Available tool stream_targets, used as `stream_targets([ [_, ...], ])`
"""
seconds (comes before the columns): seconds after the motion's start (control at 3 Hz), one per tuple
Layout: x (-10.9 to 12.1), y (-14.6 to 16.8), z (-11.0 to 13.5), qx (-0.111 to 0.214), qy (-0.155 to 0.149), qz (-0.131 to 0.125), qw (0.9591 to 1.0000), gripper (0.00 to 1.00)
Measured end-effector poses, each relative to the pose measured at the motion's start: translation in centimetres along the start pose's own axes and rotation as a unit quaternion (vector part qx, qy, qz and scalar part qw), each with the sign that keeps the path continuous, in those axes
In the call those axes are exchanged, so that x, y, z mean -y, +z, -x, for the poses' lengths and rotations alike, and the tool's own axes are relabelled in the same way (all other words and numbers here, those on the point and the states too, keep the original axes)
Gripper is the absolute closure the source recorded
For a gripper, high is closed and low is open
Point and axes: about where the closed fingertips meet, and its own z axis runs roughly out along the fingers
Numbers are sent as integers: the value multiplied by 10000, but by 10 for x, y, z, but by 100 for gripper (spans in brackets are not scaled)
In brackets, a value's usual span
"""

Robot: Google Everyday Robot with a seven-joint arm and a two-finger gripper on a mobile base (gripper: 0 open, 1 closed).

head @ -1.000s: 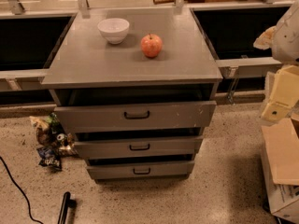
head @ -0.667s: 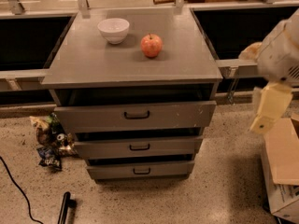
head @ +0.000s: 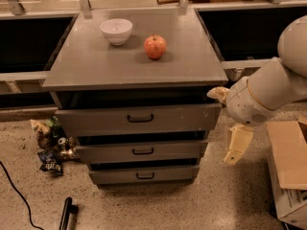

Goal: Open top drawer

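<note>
grey top drawer beside spread fingers

A thick white arm with round joints is seen. At the right of the view, its gripper is made of two pale yellow fingers, spread wide apart.

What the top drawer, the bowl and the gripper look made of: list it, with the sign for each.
The top drawer: probably painted metal or laminate; flat matte grey, white scuffs at its right end.
The bowl: likely ceramic or plastic; smooth glossy white.
The gripper, right of the top drawer, off its handle: seemingly cream plastic, smooth and matte.
</note>
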Motion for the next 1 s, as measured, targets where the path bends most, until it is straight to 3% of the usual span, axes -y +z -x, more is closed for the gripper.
stream_targets([
  [0.33,0,0,0,-2,-1,0,10000,0],
  [0.67,11,25,-2,-237,-184,-23,9995,0],
  [1.0,37,70,-10,-347,-504,-87,9981,0],
])
